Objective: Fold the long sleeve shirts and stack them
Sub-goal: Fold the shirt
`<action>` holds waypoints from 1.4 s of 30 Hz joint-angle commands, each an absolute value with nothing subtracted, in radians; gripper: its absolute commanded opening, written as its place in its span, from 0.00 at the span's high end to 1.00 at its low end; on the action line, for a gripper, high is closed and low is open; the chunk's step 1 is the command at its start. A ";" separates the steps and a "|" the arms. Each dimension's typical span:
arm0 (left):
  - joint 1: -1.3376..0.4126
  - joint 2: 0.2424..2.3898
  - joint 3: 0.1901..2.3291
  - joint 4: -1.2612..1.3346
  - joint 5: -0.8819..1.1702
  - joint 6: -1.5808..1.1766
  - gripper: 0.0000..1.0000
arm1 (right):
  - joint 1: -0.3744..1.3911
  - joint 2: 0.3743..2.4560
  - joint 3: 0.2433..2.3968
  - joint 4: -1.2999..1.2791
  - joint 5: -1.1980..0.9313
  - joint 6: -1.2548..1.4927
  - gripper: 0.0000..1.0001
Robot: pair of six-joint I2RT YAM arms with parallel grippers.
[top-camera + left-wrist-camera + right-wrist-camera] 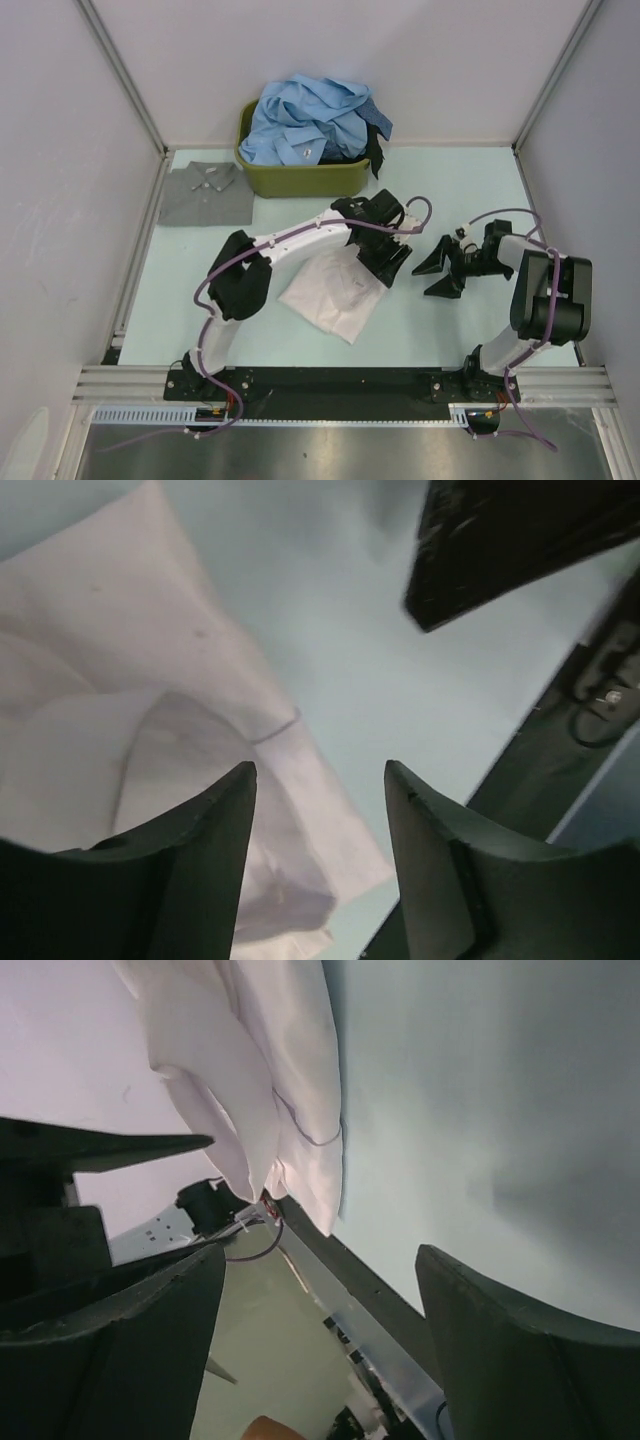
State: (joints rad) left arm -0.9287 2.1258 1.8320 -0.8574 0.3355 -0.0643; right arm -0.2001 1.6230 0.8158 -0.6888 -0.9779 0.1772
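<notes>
On the tabletop (pixel 430 330), the olive tub (pixel 300 182) held heaped light blue shirts (pixel 310 120); a grey shirt (pixel 205 192) lay flat beside it. The white shirt (pixel 335 295) lay centrally, under the left fingers (pixel 190 870), apart and empty. The right fingers (pixel 500 1350) stood apart nearby, holding nothing.

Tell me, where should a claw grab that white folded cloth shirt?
Probably the white folded cloth shirt is best pinched at its near corner, coming in low from the near side: it lies flat on the pale table, so only its thin edges offer a pinch, and that corner juts clear of the left arm.
</notes>
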 commanded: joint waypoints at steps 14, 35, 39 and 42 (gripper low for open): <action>-0.427 1.615 1.399 -0.722 0.706 -0.003 0.36 | 0.159 1.623 0.589 0.156 -0.862 0.863 0.03; -0.250 1.493 1.143 -0.672 0.899 0.147 0.33 | 0.135 1.977 1.298 -0.872 -0.601 -0.197 1.00; -0.252 1.482 1.094 -0.620 0.928 0.185 0.35 | 0.159 2.167 1.573 -1.076 -0.551 -0.489 1.00; -0.250 1.459 1.054 -0.574 0.908 0.184 0.35 | 0.204 2.270 1.713 -1.186 -0.512 -0.699 1.00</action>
